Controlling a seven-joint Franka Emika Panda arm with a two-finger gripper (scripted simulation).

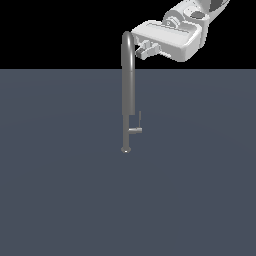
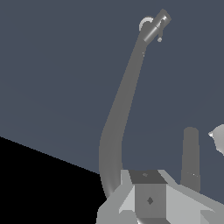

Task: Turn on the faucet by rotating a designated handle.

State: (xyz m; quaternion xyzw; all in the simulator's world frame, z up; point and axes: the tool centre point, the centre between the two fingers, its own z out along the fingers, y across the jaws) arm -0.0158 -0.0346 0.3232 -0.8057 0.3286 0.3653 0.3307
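Note:
The faucet [image 1: 128,95] is a tall slim grey pipe with a gooseneck top, standing on a small round base flange [image 1: 126,149]. The handle [image 1: 136,129] is a small L-shaped lever low on the pipe, on the exterior view's right, with its thin rod pointing up. My gripper [image 1: 146,49] hovers high up, right beside the gooseneck's curve and far above the handle. Its fingers look closed together and hold nothing. In the wrist view the pipe [image 2: 122,109] runs away from the gripper [image 2: 148,192] down to the handle [image 2: 155,26] near the flange.
A flat dark grey floor [image 1: 60,190] spreads around the faucet. The white hand and arm [image 1: 175,35] come in from the exterior view's upper right. A short dark cylinder [image 2: 190,153] stands near the fingers in the wrist view; it may be the spout end.

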